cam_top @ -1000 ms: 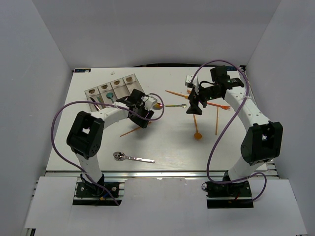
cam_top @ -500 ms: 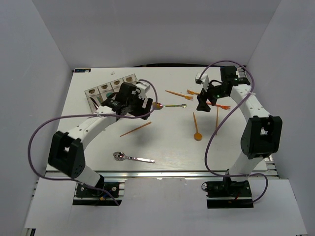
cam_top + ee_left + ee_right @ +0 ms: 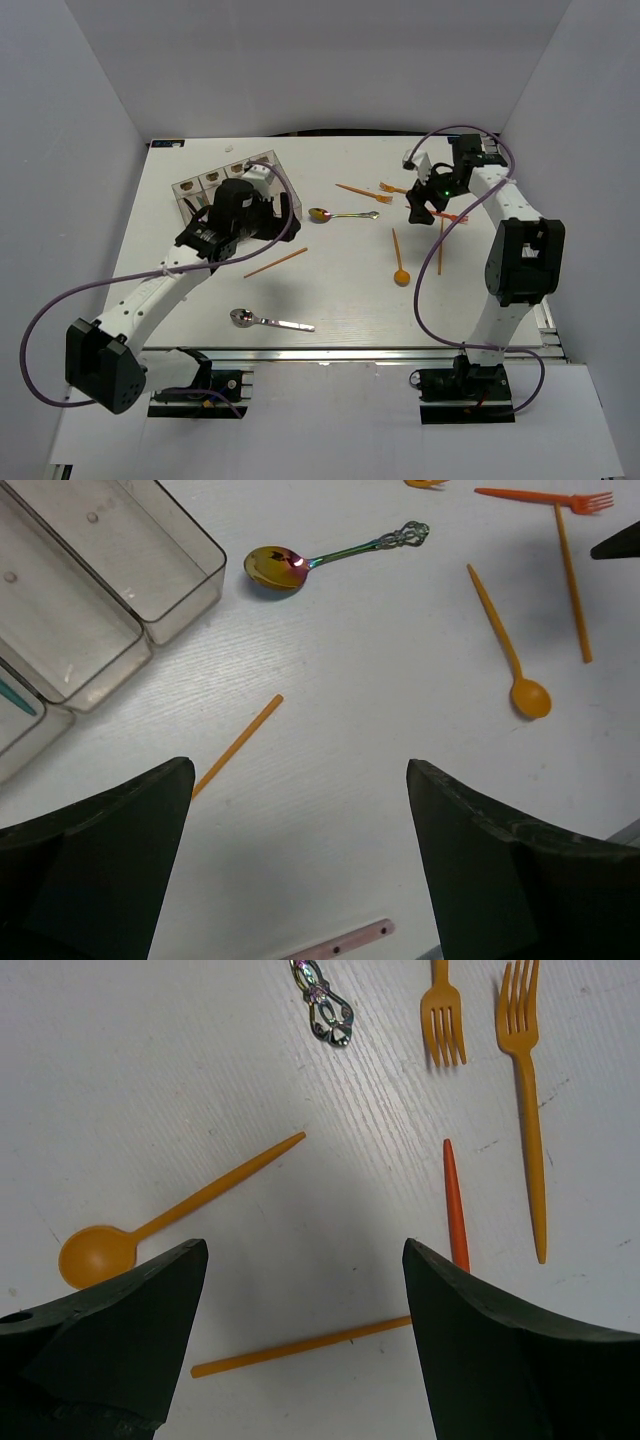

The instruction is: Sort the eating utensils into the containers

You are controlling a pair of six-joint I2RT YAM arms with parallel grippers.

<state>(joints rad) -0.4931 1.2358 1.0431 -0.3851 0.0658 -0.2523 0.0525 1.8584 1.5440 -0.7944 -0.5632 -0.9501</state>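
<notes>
Both arms are over the tabletop (image 3: 330,290) with nothing in hand. The left gripper (image 3: 298,770) hangs spread wide beside the containers (image 3: 215,565), above a thin orange stick (image 3: 235,745); the iridescent spoon (image 3: 300,562) lies just past the nearest bin. One bin holds something teal, possibly a spoon, though I only see a sliver.

The right gripper (image 3: 304,1245) is also spread, over the orange spoon (image 3: 150,1230), two forks (image 3: 525,1110) and a red-orange handle (image 3: 455,1205), which almost touches another orange stick (image 3: 300,1345).

That's the danger: closing there could catch two pieces. These flat utensils may also slip out, and the fingertips may scrape the tabletop.
</notes>
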